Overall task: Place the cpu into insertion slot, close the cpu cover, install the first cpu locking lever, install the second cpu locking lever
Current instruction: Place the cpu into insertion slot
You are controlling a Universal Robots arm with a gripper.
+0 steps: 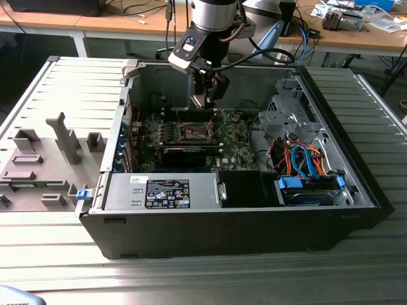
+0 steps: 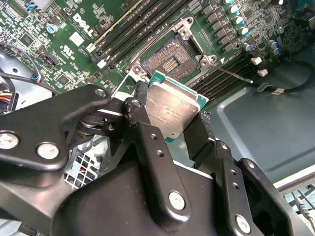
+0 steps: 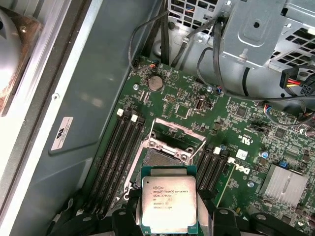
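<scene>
My gripper [image 1: 206, 95] hangs inside the open computer case, above the green board. It is shut on the cpu [image 2: 172, 105], a silver-faced square chip with a green edge, clamped between two black fingers [image 2: 147, 142]. The first wrist view has the cpu [image 3: 169, 201] just short of the insertion slot [image 3: 165, 157], with the gripper [image 3: 170, 219] behind it. The insertion slot [image 2: 170, 59] lies bare, its dark contact field exposed inside a metal rim. The cpu cover [image 3: 177, 133] stands raised at the slot's far side. A thin locking lever [image 2: 231, 73] juts out beside the socket.
Black memory slots [image 3: 118, 147] flank the socket on both sides. A long black card [image 1: 184, 154] lies just in front of it, with a power supply [image 1: 165, 190] nearer. The drive cage [image 1: 286, 114] and coloured cables [image 1: 299, 159] fill the exterior view's right. The case wall [image 3: 98, 98] is close by.
</scene>
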